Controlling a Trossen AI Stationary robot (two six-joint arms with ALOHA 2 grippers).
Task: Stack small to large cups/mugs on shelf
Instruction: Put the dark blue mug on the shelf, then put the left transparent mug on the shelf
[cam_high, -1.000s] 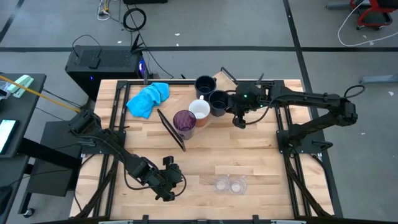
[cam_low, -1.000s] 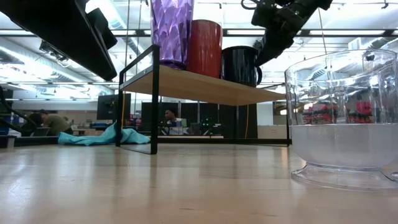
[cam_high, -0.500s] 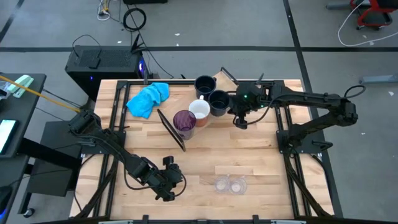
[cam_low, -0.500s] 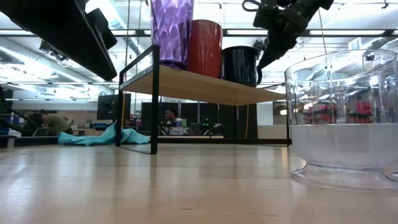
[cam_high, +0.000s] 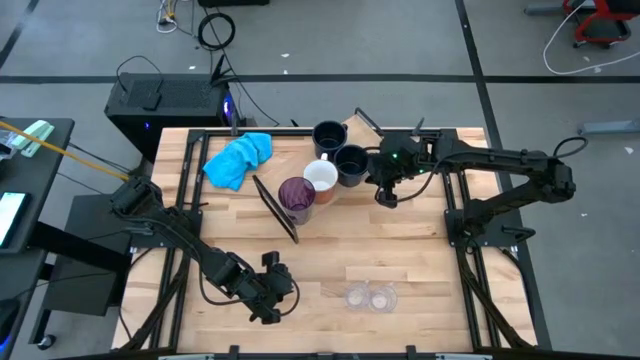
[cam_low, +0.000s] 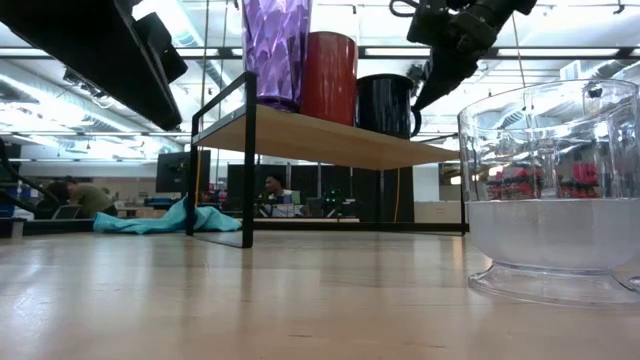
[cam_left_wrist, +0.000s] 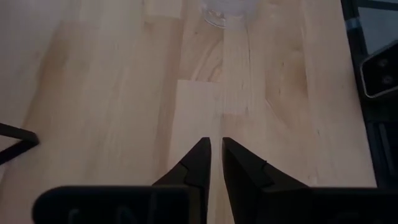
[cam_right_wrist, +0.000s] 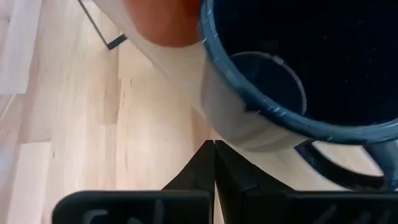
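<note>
Shelf (cam_high: 290, 212) carries purple tumbler (cam_high: 296, 196), orange-red mug (cam_high: 321, 178) w/ white inside, navy mug (cam_high: 351, 163); second navy mug (cam_high: 329, 136) sits behind. Two clear cups (cam_high: 368, 296) on desk (cam_high: 400, 250) front, empty. Right claw (cam_high: 385, 196) pressed together beside navy mug. Left claw (cam_left_wrist: 216, 155) nearly together, near desk front. Blue cloth (cam_high: 238, 158) back-left.

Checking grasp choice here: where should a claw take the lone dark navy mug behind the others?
Grip the dark navy ceramic mug by its rim wall, coming straight down: it stands upright, mouth open, with free space on its far side. Its handle isn't clearly visible.
</note>
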